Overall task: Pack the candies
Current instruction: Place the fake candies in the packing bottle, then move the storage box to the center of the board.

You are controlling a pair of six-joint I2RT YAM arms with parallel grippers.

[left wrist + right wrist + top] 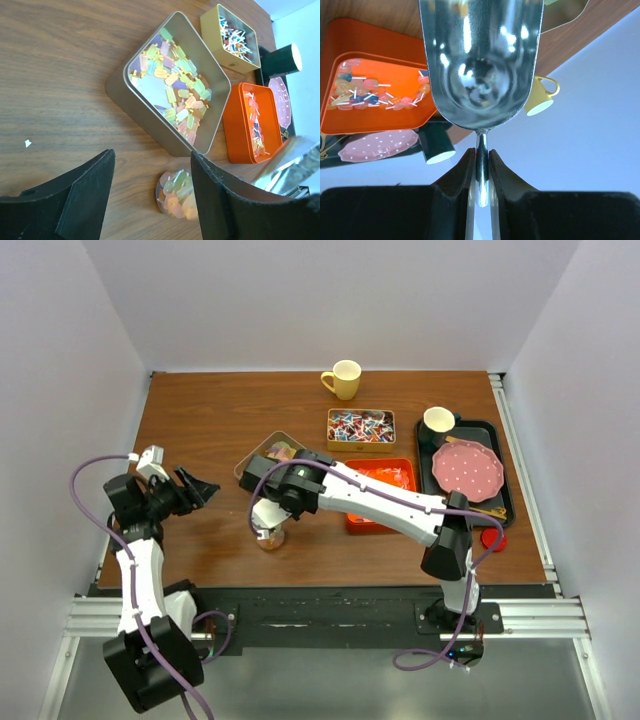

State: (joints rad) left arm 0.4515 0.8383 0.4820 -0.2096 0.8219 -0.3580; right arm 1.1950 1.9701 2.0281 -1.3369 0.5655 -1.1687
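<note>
Found the left gripper (152, 156) parted wide at the near left, gripping nothing. Just beyond, noted a small clear jar (161, 186) holding pastel candies (179, 197). Saw the right gripper (481, 156) pinched tight on a metal scoop (480, 60) by its handle, near that jar. Farther back, saw more pastel pieces in a silver tin (145, 112), orange-toned ones in an orange tin (239, 132), and wrapped ones in a gold tin (216, 31).

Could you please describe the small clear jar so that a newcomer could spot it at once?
On the wooden table, find the shallow beige tin of pastel candies, left of centre. Nearer the arms stands the small clear jar, holding the same candies. It is the only round, see-through container; its neighbours are rectangular and opaque.
</note>
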